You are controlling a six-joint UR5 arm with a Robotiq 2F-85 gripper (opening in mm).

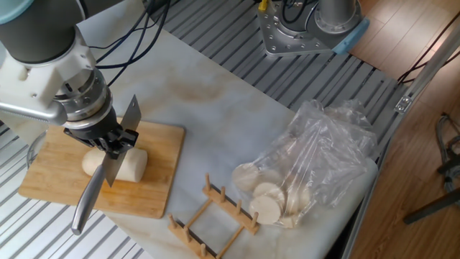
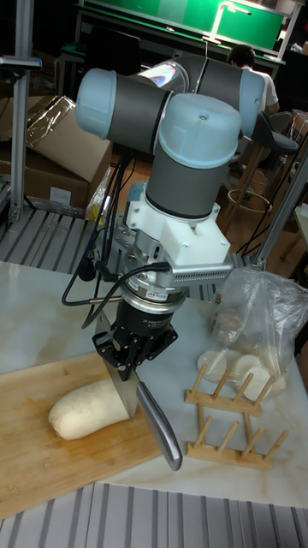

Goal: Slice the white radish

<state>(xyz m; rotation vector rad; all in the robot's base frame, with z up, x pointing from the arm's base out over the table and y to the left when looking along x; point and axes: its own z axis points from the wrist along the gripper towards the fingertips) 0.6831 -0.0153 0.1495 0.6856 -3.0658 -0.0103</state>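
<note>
Our black two-finger gripper (image 2: 128,353), jaws clamped on the steel-handled kitchen knife (image 1: 108,169), has its blade at the thick cream-white radish (image 2: 87,408) lying loose on the wooden cutting board (image 1: 154,194). Unrestrained, we judge it could roll, skewing our slice.
</note>
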